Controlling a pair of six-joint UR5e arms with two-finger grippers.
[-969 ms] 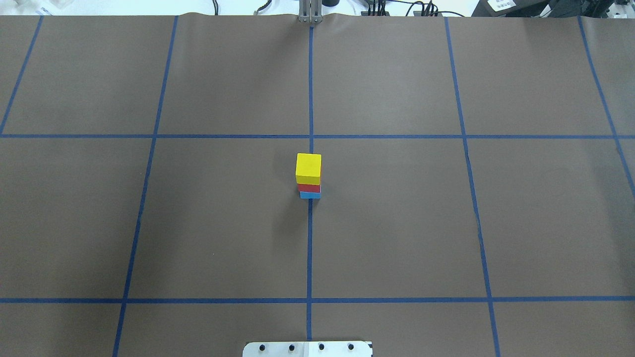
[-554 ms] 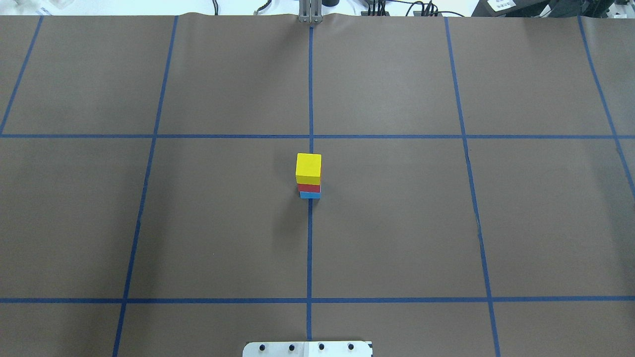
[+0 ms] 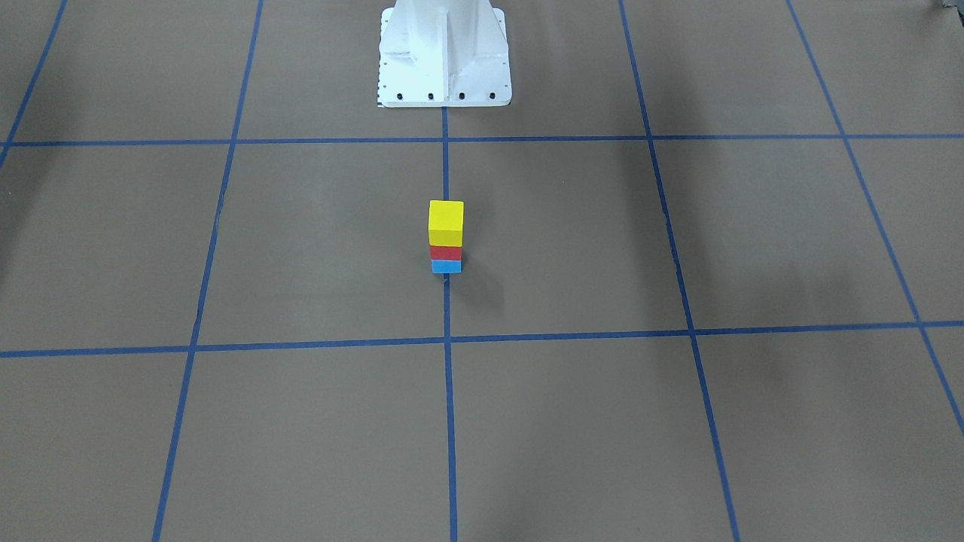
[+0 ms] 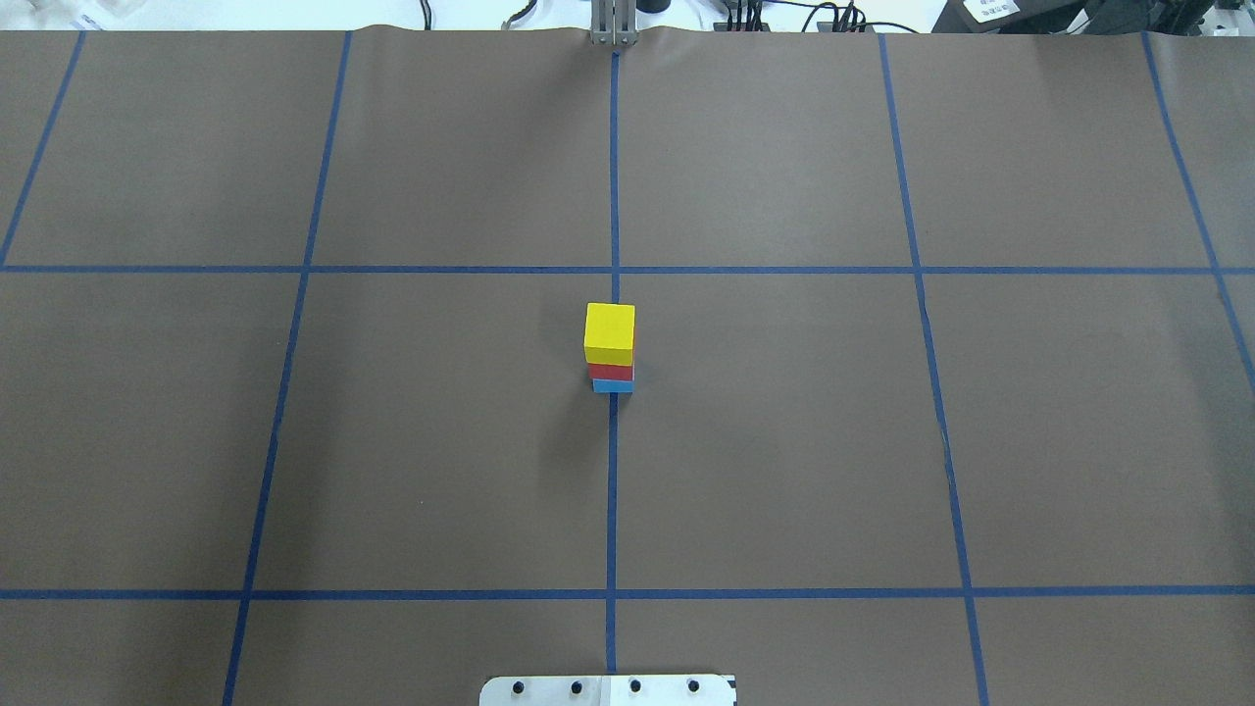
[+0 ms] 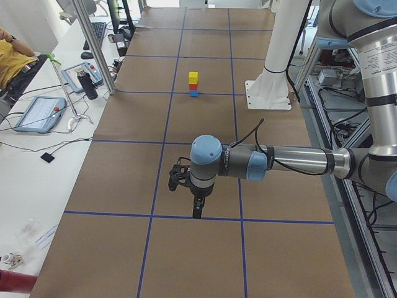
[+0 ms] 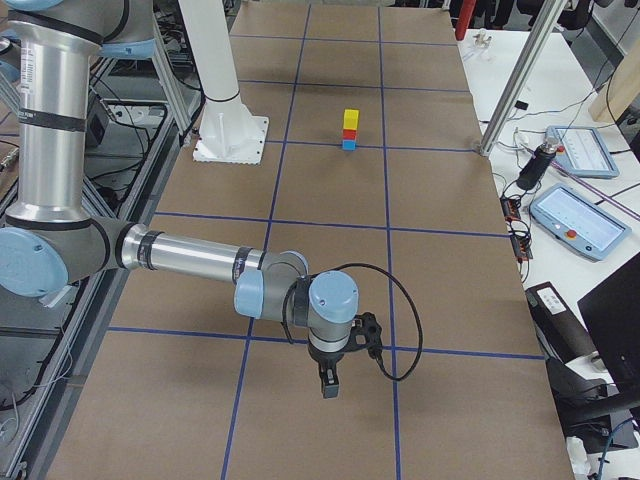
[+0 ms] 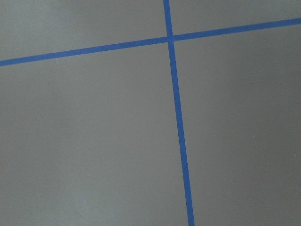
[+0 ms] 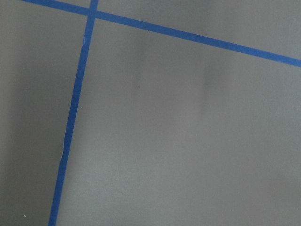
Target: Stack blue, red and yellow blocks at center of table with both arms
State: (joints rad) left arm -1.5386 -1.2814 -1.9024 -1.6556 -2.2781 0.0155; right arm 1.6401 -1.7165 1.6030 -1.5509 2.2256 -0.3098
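Observation:
A stack stands at the table's centre on the middle blue tape line: the blue block (image 4: 613, 386) at the bottom, the red block (image 4: 612, 373) on it, the yellow block (image 4: 610, 331) on top. The stack also shows in the front view (image 3: 446, 223), the left view (image 5: 193, 78) and the right view (image 6: 349, 122). My left gripper (image 5: 196, 212) shows only in the left side view, far from the stack; I cannot tell whether it is open. My right gripper (image 6: 329, 384) shows only in the right side view, also far off; I cannot tell its state.
The robot's white base (image 3: 443, 53) stands behind the stack. Brown paper with a blue tape grid (image 4: 613, 490) covers the table. Tablets, cables and an aluminium post (image 5: 93, 43) stand beside the table, with an operator seated there. Both wrist views show only paper and tape.

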